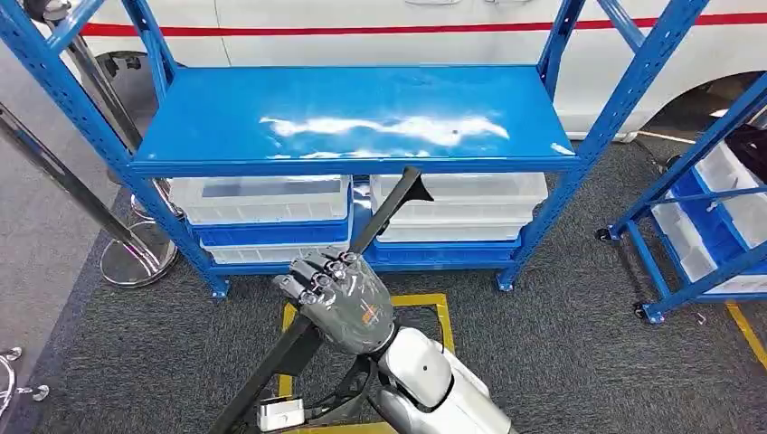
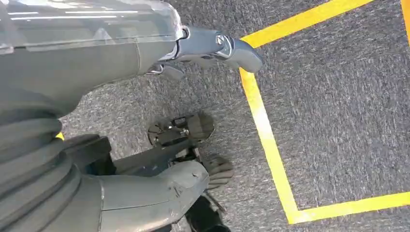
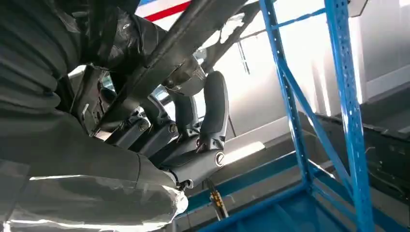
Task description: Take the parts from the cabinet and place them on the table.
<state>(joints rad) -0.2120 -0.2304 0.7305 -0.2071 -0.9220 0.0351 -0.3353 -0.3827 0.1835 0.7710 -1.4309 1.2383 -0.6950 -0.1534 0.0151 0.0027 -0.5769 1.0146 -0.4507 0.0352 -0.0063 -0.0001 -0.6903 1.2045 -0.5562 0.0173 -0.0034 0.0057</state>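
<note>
Blue steel shelving [image 1: 353, 117] stands ahead on grey carpet [image 1: 561, 344], its top shelf glossy and bare. Under that shelf sit clear plastic bins [image 1: 262, 203] on blue trays, side by side, one towards the left edge and one towards the right edge of the lower level. A second blue rack [image 1: 714, 217] with similar bins stands at the right. Behind both runs a white car body [image 1: 380, 27] with a red stripe.

Right hand [image 1: 339, 298]: raised in front of the shelving, back of the hand upward, fingers curled tight round a long black bar [image 1: 384, 212]. The bar runs diagonally through the fist; its upper end with a flared tip reaches to just below the front edge of the top shelf, and its lower end drops towards the bottom of the head view, where a small white fitting [image 1: 279, 413] shows beside it. In the right wrist view the fingers [image 3: 212, 108] wrap over the same bar [image 3: 183, 43], thumb and fingers closed against it.

Left hand [image 2: 193, 140]: hanging low over the carpet, beside yellow floor tape [image 2: 266, 135] that marks out a square. Its fingers are apart and nothing is held between them. Thumb [image 2: 227, 48] extended clear of the others.
</note>
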